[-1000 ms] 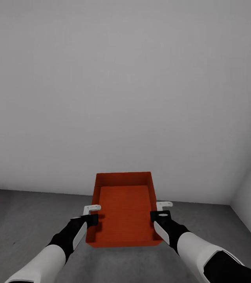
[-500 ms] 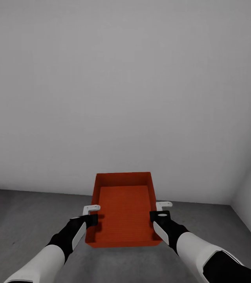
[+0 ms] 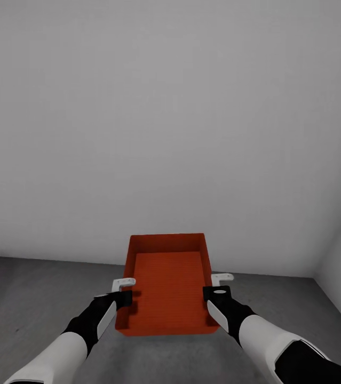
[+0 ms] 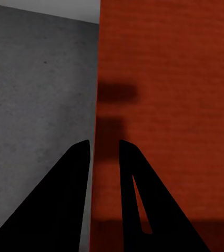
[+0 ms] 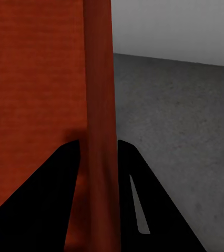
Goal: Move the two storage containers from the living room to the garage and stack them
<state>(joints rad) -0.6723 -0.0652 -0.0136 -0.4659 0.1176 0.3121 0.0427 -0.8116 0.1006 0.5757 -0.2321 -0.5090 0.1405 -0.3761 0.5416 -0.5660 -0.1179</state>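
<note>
both grippers clamp the storage container's [image 3: 168,288] side walls.

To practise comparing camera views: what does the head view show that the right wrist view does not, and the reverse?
Head view: the whole storage container with its open inside, both arms, and the left gripper on the wall opposite the right gripper.
Right wrist view: up close, one finger on each face of the thin wall.
Both: the orange-red container, the grey floor and the white wall.
</note>
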